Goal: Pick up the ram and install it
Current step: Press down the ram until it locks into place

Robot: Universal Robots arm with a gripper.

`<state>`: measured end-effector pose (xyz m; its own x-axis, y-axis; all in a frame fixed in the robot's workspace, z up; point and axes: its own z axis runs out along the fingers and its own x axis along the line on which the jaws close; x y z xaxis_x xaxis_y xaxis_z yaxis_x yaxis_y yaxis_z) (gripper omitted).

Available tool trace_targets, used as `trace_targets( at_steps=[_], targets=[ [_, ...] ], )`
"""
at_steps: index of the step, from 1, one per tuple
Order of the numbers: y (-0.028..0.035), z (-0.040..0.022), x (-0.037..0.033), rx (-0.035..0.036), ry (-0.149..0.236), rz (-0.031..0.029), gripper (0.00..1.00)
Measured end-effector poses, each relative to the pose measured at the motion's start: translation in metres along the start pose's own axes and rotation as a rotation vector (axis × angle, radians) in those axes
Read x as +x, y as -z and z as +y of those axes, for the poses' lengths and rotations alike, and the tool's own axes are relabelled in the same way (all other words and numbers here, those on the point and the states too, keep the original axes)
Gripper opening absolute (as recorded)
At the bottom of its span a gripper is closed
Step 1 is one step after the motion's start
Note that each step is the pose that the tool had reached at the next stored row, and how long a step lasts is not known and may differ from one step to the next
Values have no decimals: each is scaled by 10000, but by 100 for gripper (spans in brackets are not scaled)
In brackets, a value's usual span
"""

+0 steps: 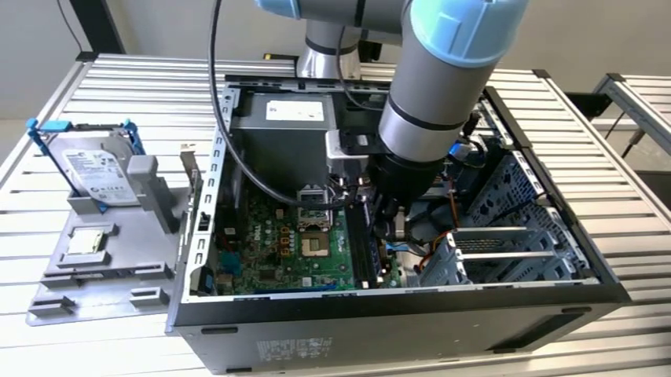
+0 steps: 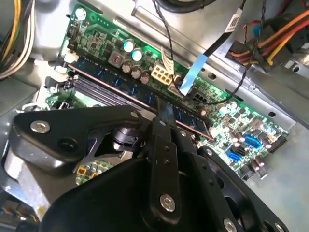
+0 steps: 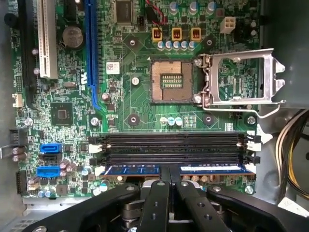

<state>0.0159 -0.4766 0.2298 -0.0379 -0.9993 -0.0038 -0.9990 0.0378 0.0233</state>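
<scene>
Open case [image 1: 587,259] on slatted bench; gripper [image 3: 170,174] pinches ram [image 3: 133,169] mid-length in its slot. Stiff, light, fragile: hold edges, not chips

I see the computer case [image 1: 398,314] lying open on the table [image 1: 126,78]; the motherboard [image 1: 278,251] sits inside; the hard drive [image 1: 100,177] stands at the exterior view's left.

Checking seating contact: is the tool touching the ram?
Touching. In the first wrist view the tool meets the top edge of the ram, which sits in a motherboard slot.
</scene>
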Motion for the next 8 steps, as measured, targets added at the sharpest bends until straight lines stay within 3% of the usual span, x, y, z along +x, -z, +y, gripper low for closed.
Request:
trace_targets(
  at_steps=[5, 8],
  targets=[
    [218, 5, 0, -5, 2, -2, 0],
    [222, 5, 0, -7, 0, -21, 0]
  ],
)
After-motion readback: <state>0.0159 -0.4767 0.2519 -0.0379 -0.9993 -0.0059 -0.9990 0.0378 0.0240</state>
